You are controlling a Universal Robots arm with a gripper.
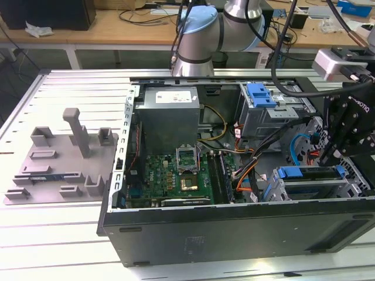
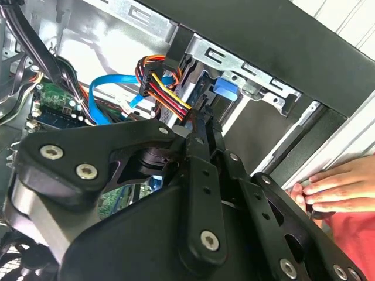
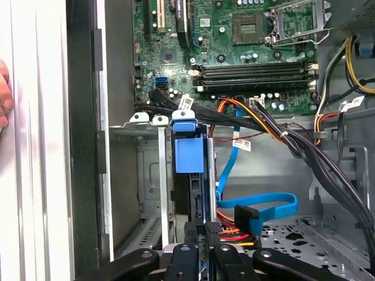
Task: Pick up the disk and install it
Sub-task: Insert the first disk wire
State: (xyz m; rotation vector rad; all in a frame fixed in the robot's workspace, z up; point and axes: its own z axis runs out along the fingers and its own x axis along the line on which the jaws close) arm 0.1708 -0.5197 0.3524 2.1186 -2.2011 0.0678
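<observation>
First wrist view showed the gripper [image 3: 202, 229] pinching the near end of the disk [image 3: 189, 153], whose long side ran straight ahead of it into the metal cage [image 3: 146, 126].

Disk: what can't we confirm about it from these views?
- Label: the disk stands edge-on in its bay in the first wrist view.
- Seating depth: the bay's side hides the disk's lower part in the exterior view.
- Second wrist view: gripper linkage blocks most of it.

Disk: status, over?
Gripper at the disk, near end. Disk on edge in the drive cage. Cable plug close beside the gripper; a person's hand just outside the case wall.
</observation>
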